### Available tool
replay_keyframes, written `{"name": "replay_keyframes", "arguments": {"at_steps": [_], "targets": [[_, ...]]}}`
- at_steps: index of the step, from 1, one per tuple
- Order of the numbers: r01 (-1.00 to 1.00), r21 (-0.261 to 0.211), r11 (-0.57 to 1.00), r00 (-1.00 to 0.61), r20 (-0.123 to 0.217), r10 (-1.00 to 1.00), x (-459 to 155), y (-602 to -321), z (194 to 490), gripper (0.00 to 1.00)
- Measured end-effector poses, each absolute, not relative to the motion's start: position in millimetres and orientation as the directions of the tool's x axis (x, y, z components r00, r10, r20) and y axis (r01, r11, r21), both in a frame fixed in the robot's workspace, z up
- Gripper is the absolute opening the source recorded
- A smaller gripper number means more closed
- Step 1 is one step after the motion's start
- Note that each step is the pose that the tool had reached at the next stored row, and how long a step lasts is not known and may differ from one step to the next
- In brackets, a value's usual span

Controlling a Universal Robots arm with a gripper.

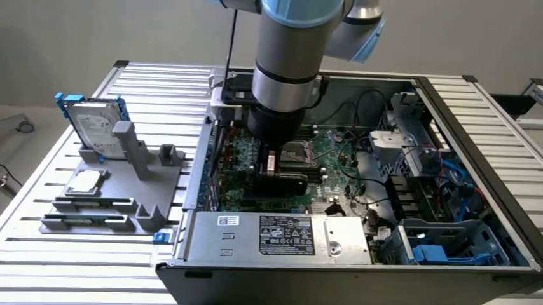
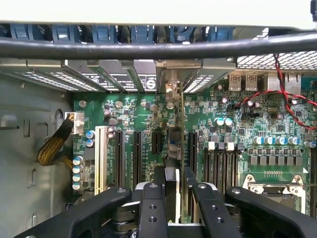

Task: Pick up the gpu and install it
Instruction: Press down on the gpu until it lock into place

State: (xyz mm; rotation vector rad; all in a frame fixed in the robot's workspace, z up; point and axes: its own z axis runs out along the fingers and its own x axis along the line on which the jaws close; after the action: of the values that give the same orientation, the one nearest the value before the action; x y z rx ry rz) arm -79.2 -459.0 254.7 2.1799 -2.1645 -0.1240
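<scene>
Now deep in the open computer case (image 1: 475,159), reaching down into it from above. Clamps the gpu (image 1: 284,185) in the gripper (image 1: 275,170), pressing on both flat faces of the card. Holds it upright on its long edge, low over the green motherboard (image 1: 339,159) on the case floor, about mid-case. From the wrist, grips the gpu (image 2: 172,148) edge-on in the gripper (image 2: 173,181), between two black fingers (image 2: 151,208), and holds it parallel to the row of long black expansion slots (image 2: 136,153), far end pointing at the silver slot covers (image 2: 124,74) on the case's rear wall. Cannot tell whether seated in a slot or just above one. Has a yellow-sleeved cable bundle (image 2: 52,146) against the case's grey side panel, well apart from the card. Has a grey power supply (image 1: 280,234) with a black label along the case edge nearest the exterior camera. Outside the case, toward the exterior view's left, has a grey holder (image 1: 127,190) on the slatted table (image 1: 51,267), carrying a silver hard drive (image 1: 91,124) in a blue frame, standing upright, and a small square silver CPU chip (image 1: 85,182), lying flat.
</scene>
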Motion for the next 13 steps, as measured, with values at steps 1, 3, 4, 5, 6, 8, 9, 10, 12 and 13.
{"name": "replay_keyframes", "arguments": {"at_steps": [1, 3, 4, 5, 6, 8, 9, 10, 12, 13], "targets": [[-0.995, 0.104, -0.008, 0.007, -0.01, -1.0, -79.4, -459.1, 254.6, 0.26], [-0.995, 0.104, -0.008, 0.007, -0.011, -1.0, -79.7, -459.1, 254.6, 0.26], [-0.995, 0.104, -0.008, 0.006, -0.011, -1.0, -79.8, -459.0, 254.6, 0.26], [-0.995, 0.103, -0.008, 0.006, -0.011, -1.0, -79.8, -459.0, 254.6, 0.26], [-0.995, 0.103, -0.008, 0.007, -0.011, -1.0, -79.9, -459.1, 254.6, 0.26], [-0.995, 0.102, -0.007, 0.006, -0.011, -1.0, -79.9, -459.1, 254.6, 0.26], [-0.995, 0.101, -0.007, 0.006, -0.011, -1.0, -79.9, -459.1, 254.6, 0.26], [-0.995, 0.101, -0.008, 0.006, -0.011, -1.0, -79.9, -459.1, 254.6, 0.26], [-0.995, 0.1, -0.008, 0.006, -0.011, -1.0, -79.9, -459.1, 254.6, 0.26], [-0.995, 0.1, -0.008, 0.006, -0.011, -1.0, -79.9, -459.0, 254.5, 0.26]]}}
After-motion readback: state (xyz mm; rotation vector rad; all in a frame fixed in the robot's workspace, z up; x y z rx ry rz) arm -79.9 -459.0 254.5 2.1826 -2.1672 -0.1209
